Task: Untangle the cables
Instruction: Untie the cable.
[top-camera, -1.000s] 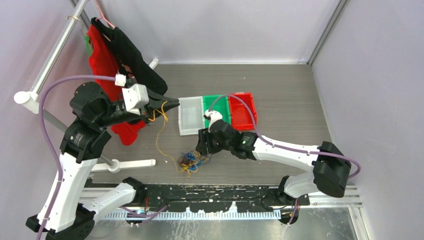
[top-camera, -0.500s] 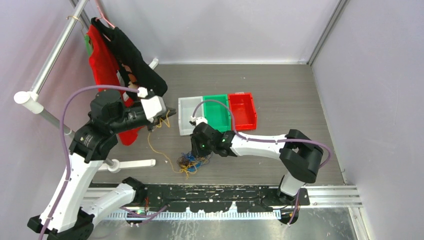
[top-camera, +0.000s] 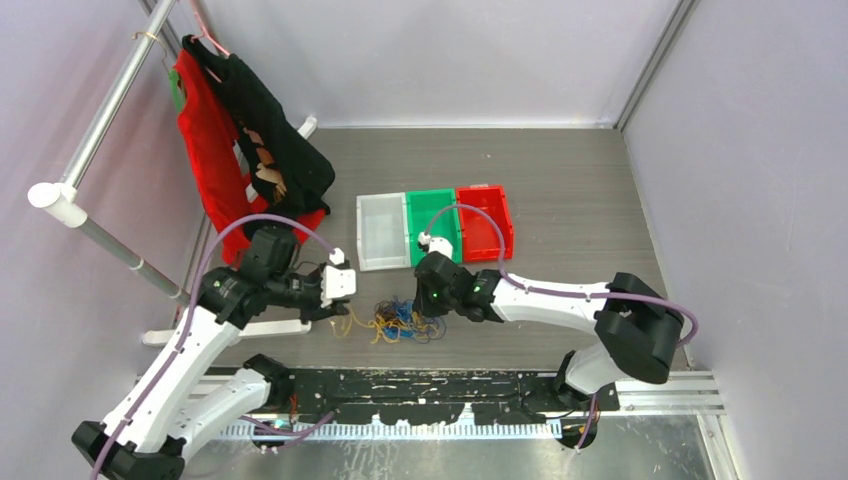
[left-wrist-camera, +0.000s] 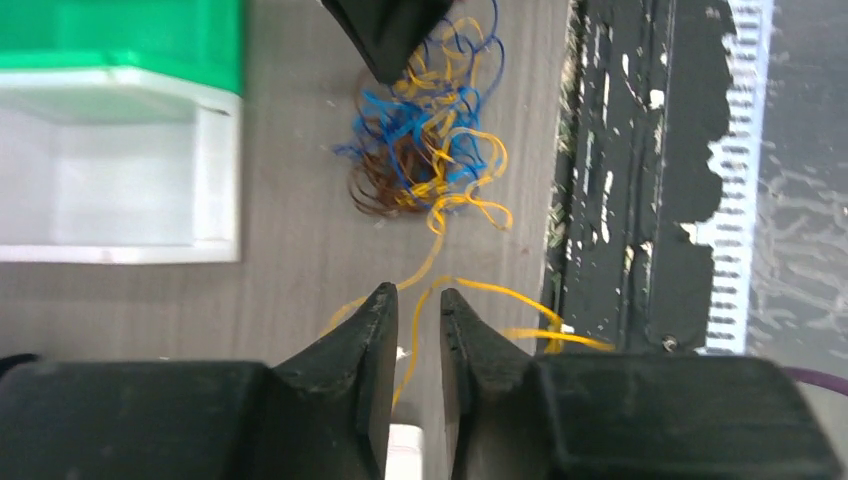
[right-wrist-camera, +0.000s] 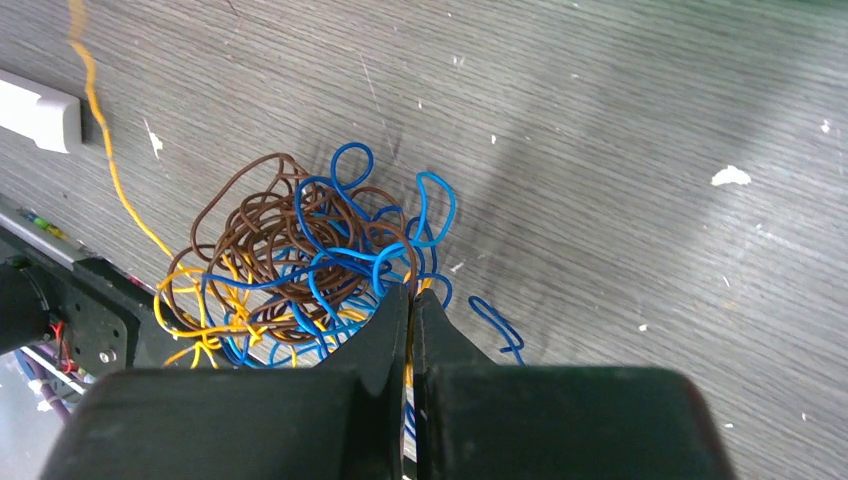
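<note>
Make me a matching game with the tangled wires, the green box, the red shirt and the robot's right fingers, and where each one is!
Things:
1. cables
2. green bin
3. red shirt
4. right fingers

Places or states:
A. hanging on the rack
B. pinched shut at the edge of the tangle
C. between the white bin and the red bin
D. heaped on the table

Pairs: 1-D, 2-C, 3-A, 4-B

Open table (top-camera: 580, 210) lies right of your bins (top-camera: 383, 232); beside the cables (top-camera: 400, 320), the rack foot (top-camera: 280, 326) crowds your left.
</note>
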